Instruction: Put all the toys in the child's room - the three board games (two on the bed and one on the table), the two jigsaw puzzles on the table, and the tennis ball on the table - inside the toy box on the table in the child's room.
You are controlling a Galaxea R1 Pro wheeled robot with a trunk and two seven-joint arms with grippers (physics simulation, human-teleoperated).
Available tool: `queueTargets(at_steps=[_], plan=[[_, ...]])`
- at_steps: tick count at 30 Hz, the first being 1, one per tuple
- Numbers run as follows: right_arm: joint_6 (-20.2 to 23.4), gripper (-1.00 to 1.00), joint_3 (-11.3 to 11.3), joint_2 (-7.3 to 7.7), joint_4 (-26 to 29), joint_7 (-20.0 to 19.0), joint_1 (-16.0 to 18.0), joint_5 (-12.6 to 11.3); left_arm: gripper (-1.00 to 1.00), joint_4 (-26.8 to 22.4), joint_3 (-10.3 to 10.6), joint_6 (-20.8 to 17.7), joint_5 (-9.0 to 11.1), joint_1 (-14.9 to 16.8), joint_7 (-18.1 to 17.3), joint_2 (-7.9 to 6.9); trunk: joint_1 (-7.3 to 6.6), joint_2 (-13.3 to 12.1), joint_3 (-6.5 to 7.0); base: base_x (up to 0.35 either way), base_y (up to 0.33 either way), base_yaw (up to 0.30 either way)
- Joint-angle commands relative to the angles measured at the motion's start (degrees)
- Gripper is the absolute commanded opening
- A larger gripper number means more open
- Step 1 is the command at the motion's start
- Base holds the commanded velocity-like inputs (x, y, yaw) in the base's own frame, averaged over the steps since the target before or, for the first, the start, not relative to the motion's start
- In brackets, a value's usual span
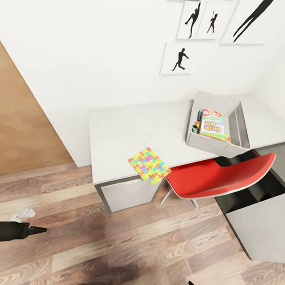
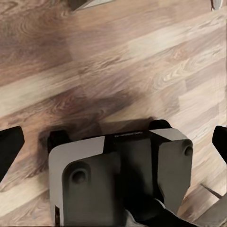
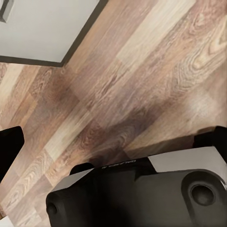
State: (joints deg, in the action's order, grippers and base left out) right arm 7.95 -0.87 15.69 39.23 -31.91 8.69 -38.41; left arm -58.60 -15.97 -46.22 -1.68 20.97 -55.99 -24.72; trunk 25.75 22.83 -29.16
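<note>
I read "SKIP BO" on the board game (image 1: 212, 124) lying in the toy box (image 1: 242, 125)

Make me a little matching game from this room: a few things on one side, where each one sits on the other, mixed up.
Things:
1. puzzle
2. Skip Bo box
3. chair
4. prints

Places:
A. on the wall above the desk
B. inside the grey bin
C. at the front edge of the desk, overhanging it
D. on the floor, pushed in at the desk

Pairs: 1-C, 2-B, 3-D, 4-A
</note>
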Motion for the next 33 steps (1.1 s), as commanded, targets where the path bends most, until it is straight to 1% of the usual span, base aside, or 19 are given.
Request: queueTargets(at_steps=[1,3,4,5,7,8,11,14,16,18,20,21,23,25,27,30,31,32,33], plan=[[0.5,1.0,-0.09,0.0,-0.04,-0.19,0.01,-0.6,1.0,-0.03,-0.05,-0.41,-0.18,0.04,2.16,0.02,0.03,0.09,0.02,0.0,0.0,0.0],[0.45,1.0,-0.1,0.06,-0.12,-0.18,0.01,-0.61,1.0,0.04,0.05,-0.18,-0.26,0.04,6.01,0.06,0.03,0.09,0.2,0.0,0.0,0.0],[0.43,1.0,-0.1,0.1,-0.15,-0.14,0.01,-0.61,1.0,0.13,0.26,0.43,-0.37,0.04,8.83,0.1,0.03,0.09,0.29,0.0,0.0,0.0],[0.39,1.0,-0.1,0.11,-0.19,-0.1,0.01,-0.61,1.0,0.2,0.45,0.91,-0.44,0.04,10.31,0.12,0.03,0.09,0.38,0.0,0.0,0.0],[0.35,1.0,-0.1,0.12,-0.28,-0.05,0.01,-0.61,1.0,1.15,2.06,3.15,-0.71,0.04,16.39,0.71,0.03,0.09,0.56,0.0,0.0,0.0],[0.34,1.0,-0.1,0.12,-0.35,-0.02,0.01,-0.61,1.0,1.59,2.73,3.66,-0.76,0.04,17.93,1.08,0.03,0.09,0.65,0.0,0.0,0.0],[0.29,1.0,-0.16,0.13,-1.51,0.08,0.01,-0.61,1.0,4.38,7.67,5.82,-1.39,0.04,28.11,3.7,0.03,0.09,0.92,0.0,0.0,0.0],[0.07,1.0,-0.24,0.14,-2.87,0.12,0.01,-0.61,1.0,7.48,13.18,7.92,-3.66,-0.06,40.18,5.12,0.03,0.09,1.2,0.0,0.0,0.0],[-0.41,1.0,-0.26,0.13,-3.22,0.16,0.01,-0.6,1.0,11.91,17.06,10.34,-5.23,-0.11,47.54,6.48,0.03,0.09,1.38,0.0,0.0,0.0],[-0.76,1.0,-0.27,0.13,-3.36,0.17,0.01,-0.58,1.0,17.63,20.47,14.25,-6.17,-0.13,54.09,8.17,0.03,0.09,1.56,0.0,0.0,0.0],[-0.89,1.0,-0.27,0.13,-3.42,0.18,0.01,-0.55,1.0,23.07,23.84,18.62,-6.72,-0.13,60.02,10.03,0.03,0.09,1.74,0.0,0.0,0.0],[-0.91,1.0,-0.27,0.13,-3.44,0.18,0.01,-0.56,1.0,24.23,24.63,19.8,-6.78,-0.13,61.32,10.52,0.03,0.09,1.83,0.0,0.0,0.0],[-0.97,1.0,-0.27,0.11,-3.5,0.2,0.01,-0.54,1.0,27.93,26.49,25.12,-6.68,-0.12,65.31,11.85,0.03,0.09,2.01,0.0,0.0,0.0],[-0.99,1.0,-0.27,-0.07,-3.53,0.24,0.01,-0.53,1.0,30.73,26.63,30.19,-6.3,-0.12,67.02,12.36,0.03,0.09,2.2,0.0,0.0,0.0],[-1.0,1.0,-0.27,-0.09,-3.54,0.26,0.01,-0.52,1.0,32.7,25.68,32.71,-6.06,-0.13,67.6,12.47,0.03,0.09,2.38,0.0,0.0,0.0],[-1.01,1.0,-0.27,0.0,-3.54,0.27,0.01,-0.56,1.0,37.35,21.26,37.33,-5.88,-0.14,68.22,12.81,0.03,0.09,2.65,0.0,0.0,0.0],[-1.01,1.0,-0.27,0.01,-3.54,0.27,0.01,-0.57,1.0,38.2,20.54,38.28,-5.88,-0.14,68.32,12.87,0.03,0.09,2.74,0.0,0.0,0.0],[-1.01,1.0,-0.27,0.03,-3.54,0.27,0.01,-0.55,1.0,41.25,18.92,41.62,-5.91,-0.18,68.48,13.1,0.03,0.09,2.83,0.0,0.0,0.0],[-1.01,1.0,-0.27,0.03,-3.55,0.27,0.01,-0.56,1.0,43.68,18.28,44.15,-5.91,-0.2,68.57,13.46,0.03,0.09,2.92,0.0,0.0,0.0]])
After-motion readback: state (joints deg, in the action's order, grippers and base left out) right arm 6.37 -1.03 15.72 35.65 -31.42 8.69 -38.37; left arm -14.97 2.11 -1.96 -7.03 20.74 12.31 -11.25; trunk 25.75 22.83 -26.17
